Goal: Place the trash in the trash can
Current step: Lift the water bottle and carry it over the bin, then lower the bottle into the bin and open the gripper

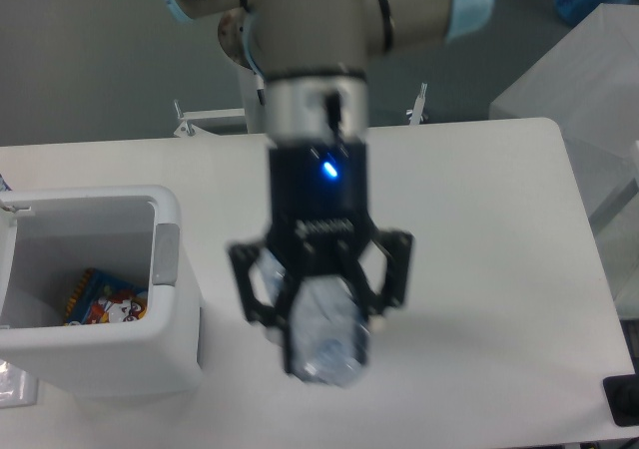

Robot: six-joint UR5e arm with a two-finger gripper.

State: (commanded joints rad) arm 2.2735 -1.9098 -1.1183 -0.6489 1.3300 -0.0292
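My gripper (pixel 321 334) hangs high above the table, close to the camera and blurred, shut on the crushed clear plastic bottle (pixel 323 337), which points down between the fingers. The white trash can (pixel 165 329) stands at the left edge of the table, to the left of the gripper. The blue snack packet (pixel 106 297) with the cartoon animal lies inside the can at its bottom. The small silvery wrapper is not in view.
The arm's base column (pixel 275 80) stands at the back edge of the white table (pixel 489 229). A dark object (pixel 624 401) sits at the table's front right corner. A translucent box (pixel 579 80) stands off the table at the right.
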